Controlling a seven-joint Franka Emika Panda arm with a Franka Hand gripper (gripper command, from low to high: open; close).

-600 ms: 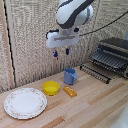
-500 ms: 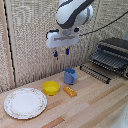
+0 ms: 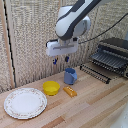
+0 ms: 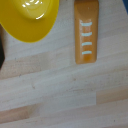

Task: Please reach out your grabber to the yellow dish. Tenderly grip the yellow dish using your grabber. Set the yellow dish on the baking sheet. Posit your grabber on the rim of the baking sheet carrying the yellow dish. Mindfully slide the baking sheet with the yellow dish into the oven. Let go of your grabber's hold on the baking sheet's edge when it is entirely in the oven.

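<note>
While your claw point(image 3: 60, 61) hangs released and empty, the dish point(image 3: 51, 88) sits below it on the desk point(image 3: 95, 107), untouched.

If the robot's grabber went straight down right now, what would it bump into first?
Probably bare wooden table. The grabber points down, and the wrist view shows mostly wood, with the yellow dish and orange block off to the sides. Depth is uncertain.

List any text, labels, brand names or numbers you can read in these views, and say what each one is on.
No readable text in either view.
Orange block: pale raised bars, not letters.
White plate: rim pattern only, too blurred to make out.
Oven, blue cup, yellow dish, claw: no markings visible.
</note>
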